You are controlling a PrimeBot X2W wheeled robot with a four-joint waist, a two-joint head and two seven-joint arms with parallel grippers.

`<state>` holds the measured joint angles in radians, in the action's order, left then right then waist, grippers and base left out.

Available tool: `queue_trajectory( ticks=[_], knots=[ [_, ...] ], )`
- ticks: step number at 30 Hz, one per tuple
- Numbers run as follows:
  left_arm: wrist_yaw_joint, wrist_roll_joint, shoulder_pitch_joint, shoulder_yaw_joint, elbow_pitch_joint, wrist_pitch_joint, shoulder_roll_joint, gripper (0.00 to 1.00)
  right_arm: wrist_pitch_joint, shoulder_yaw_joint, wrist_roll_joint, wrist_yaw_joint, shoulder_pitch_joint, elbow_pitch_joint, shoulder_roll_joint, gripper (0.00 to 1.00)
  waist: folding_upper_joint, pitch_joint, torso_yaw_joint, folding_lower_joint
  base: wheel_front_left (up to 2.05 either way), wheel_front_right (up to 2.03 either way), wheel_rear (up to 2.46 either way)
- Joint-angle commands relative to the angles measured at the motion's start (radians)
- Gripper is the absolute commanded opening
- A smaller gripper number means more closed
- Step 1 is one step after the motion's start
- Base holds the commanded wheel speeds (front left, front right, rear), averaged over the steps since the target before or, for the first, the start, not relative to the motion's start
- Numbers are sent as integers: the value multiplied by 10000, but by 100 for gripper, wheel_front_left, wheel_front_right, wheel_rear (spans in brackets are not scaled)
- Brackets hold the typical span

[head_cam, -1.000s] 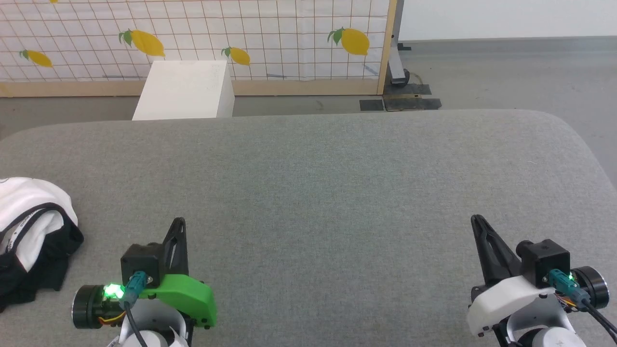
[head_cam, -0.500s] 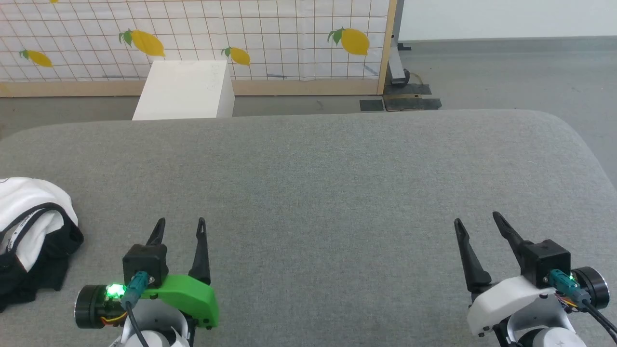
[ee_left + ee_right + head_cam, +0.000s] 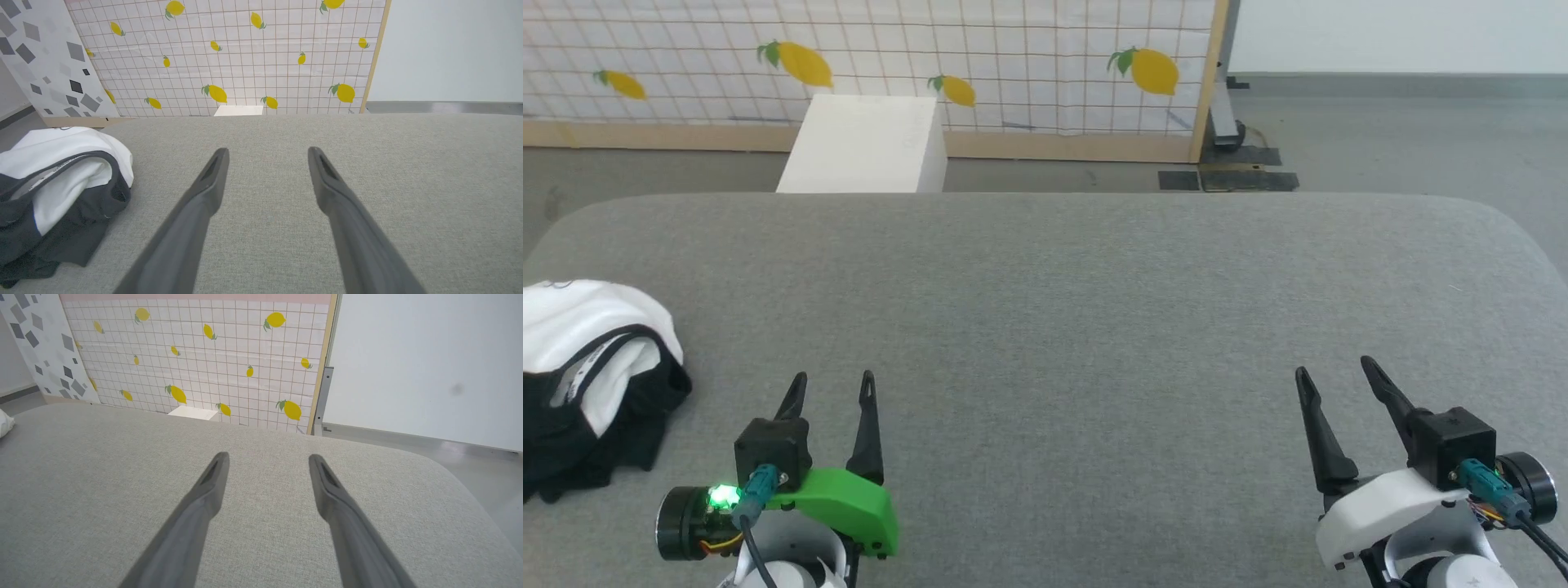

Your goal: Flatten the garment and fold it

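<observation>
The left gripper (image 3: 834, 377) and the right gripper (image 3: 1333, 366), each pressed together a second before, had spread their fingers wide and hung empty over the grey padded surface (image 3: 1045, 286). The garment (image 3: 596, 359) lay crumpled and untouched, near the left gripper on its left side and well apart from the right one. Flattening had seemingly not begun, and the left arm looked best placed to reach first.
</observation>
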<state>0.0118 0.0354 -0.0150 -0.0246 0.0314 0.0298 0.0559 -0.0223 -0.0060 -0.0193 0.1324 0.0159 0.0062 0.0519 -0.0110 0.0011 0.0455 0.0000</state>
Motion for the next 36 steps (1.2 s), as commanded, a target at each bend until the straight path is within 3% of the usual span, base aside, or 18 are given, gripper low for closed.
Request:
queue_trajectory(
  ticks=[1,36],
  knots=[
    [118,93,-145,-34,65,116,52,100,-98,4,-91,-3,-15,8,-3,100,18,-3,161,0,0,0,0],
    [873,818,79,-203,285,841,304,100,-583,320,-424,-7,-117,192,-7,100,48,23,2305,0,0,0,0]
  ],
)
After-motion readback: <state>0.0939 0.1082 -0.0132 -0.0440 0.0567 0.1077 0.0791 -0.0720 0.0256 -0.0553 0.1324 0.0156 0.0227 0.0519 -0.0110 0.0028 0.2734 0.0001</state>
